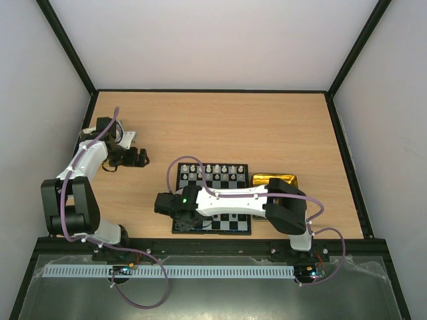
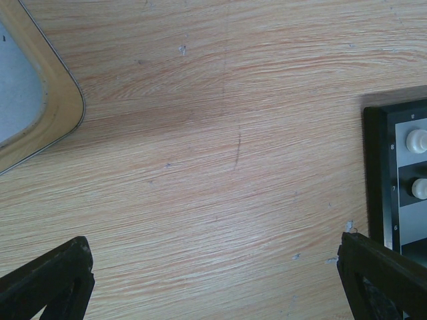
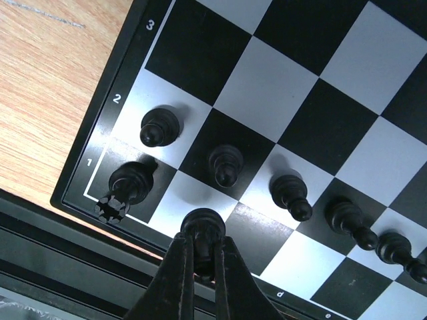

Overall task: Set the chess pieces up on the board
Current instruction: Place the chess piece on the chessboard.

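Note:
The board (image 1: pixel 230 220) lies near the table's front edge. White chess pieces (image 1: pixel 213 172) stand in its far rows. My right gripper (image 1: pixel 179 212) reaches across to its near-left corner. In the right wrist view the right gripper (image 3: pixel 202 243) is shut on a black piece (image 3: pixel 203 225), held over the white square beside the black rook (image 3: pixel 127 183); I cannot tell whether it touches the board. Black pawns (image 3: pixel 225 165) stand in row 2. My left gripper (image 1: pixel 137 158) is open and empty over bare wood (image 2: pixel 213 293), left of the board's edge (image 2: pixel 381 173).
A gold tin (image 1: pixel 275 181) sits right of the board, partly under the right arm. A silver lid (image 2: pixel 27 100) lies at the far left near the left gripper. Two white pieces (image 2: pixel 417 140) show at the board's left edge. Black rails bound the table.

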{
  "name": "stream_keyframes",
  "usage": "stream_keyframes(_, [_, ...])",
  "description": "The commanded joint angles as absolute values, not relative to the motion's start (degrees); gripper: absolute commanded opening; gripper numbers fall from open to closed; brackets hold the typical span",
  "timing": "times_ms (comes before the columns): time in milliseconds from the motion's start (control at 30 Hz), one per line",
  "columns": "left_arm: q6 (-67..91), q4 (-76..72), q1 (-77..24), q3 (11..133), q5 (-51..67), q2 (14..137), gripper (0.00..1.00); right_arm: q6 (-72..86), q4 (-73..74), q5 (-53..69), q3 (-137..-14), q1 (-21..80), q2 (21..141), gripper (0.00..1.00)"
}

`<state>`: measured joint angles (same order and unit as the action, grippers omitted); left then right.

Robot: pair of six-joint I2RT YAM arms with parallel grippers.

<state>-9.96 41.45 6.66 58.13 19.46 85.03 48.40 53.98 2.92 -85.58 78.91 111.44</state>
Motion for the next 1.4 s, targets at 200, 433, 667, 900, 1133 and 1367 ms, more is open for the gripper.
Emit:
stream_keyframes(200, [-9.8, 41.9, 6.5, 58.2, 19.6, 84.1, 0.99, 48.1, 51.1, 4.2, -83.7, 78.5, 112.5, 0.02])
stream_keyframes(433, [-9.8, 41.9, 6.5, 58.2, 19.6, 84.1, 0.99, 47.7, 50.8, 5.0, -83.7, 78.4, 113.1, 0.02])
stream_keyframes(667, [-9.8, 41.9, 6.5, 58.3, 19.7, 84.2, 0.99, 47.7, 51.9, 5.2, -84.4, 78.4, 114.1, 0.02])
stream_keyframes(900, [-9.8, 41.8, 6.5, 58.3, 19.9, 84.2, 0.99, 47.8, 52.7, 5.3, -84.7, 78.4, 114.3, 0.03])
stream_keyframes(1133, [-9.7, 41.8, 6.5, 58.3, 19.8, 84.1, 0.99, 48.1, 52.9, 5.4, -84.8, 78.4, 114.3, 0.17])
stream_keyframes(1367, [-9.7, 41.8, 6.5, 58.2, 19.9, 84.1, 0.99, 48.2, 52.9, 4.6, -84.9, 78.4, 113.7, 0.19])
